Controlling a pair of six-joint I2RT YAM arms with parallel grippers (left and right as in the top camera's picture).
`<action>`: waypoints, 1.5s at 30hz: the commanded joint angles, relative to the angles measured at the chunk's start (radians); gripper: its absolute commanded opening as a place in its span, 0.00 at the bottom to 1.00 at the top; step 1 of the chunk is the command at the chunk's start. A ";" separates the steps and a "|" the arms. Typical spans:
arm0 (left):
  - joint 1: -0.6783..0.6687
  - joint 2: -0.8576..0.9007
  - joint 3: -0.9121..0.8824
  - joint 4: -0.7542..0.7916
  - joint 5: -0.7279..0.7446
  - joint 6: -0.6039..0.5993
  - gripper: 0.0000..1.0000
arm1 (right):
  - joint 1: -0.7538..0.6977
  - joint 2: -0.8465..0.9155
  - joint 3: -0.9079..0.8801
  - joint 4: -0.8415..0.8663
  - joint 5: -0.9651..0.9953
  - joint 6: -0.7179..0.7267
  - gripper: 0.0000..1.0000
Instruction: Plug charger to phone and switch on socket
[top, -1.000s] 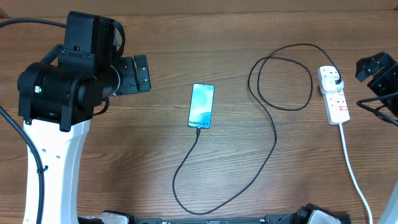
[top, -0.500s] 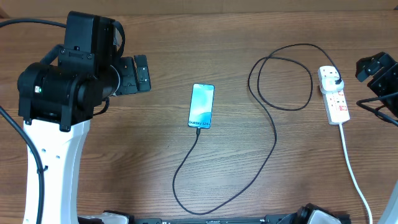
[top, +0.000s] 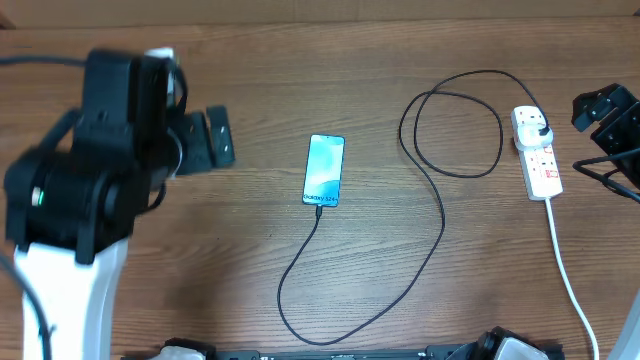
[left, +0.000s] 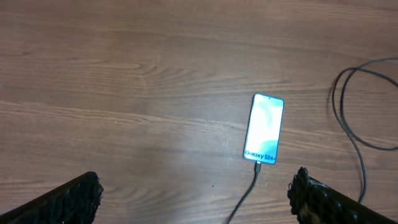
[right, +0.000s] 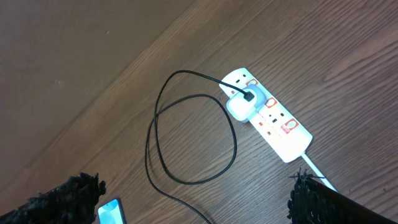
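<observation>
Overhead: the phone (top: 324, 170) lies screen-up and lit at mid-bench (top: 450, 60). The charger (top: 440, 215) runs from its near edge in a long loop to the socket (top: 538, 160) at far right, where the plug (top: 540, 126) is seated. The connector appears to be in the phone, so the step in hand is judged to be the switch. The left gripper (top: 208, 142), blurred, hangs left of the phone; the right gripper (top: 603, 118) sits just right of the socket. Left wrist: both fingers (left: 68, 199) are spread wide and empty, with the phone beyond them. Right wrist: the fingers (right: 62, 199) are likewise parted and empty, with the red switches (right: 270, 102) in view. The press is best made with the right fingers brought together into one blunt tip. They should push straight down on the rocker beside the occupied outlet, clear of the cable, so the strip does not slide.
</observation>
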 joint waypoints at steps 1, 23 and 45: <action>-0.002 -0.116 -0.170 0.111 -0.023 0.012 1.00 | 0.004 0.001 0.009 0.005 -0.007 0.004 1.00; 0.135 -0.912 -1.341 1.276 0.145 0.007 1.00 | 0.004 0.001 0.009 0.005 -0.007 0.004 1.00; 0.237 -1.350 -1.913 1.655 0.113 -0.002 1.00 | 0.004 0.001 0.009 0.005 -0.007 0.004 1.00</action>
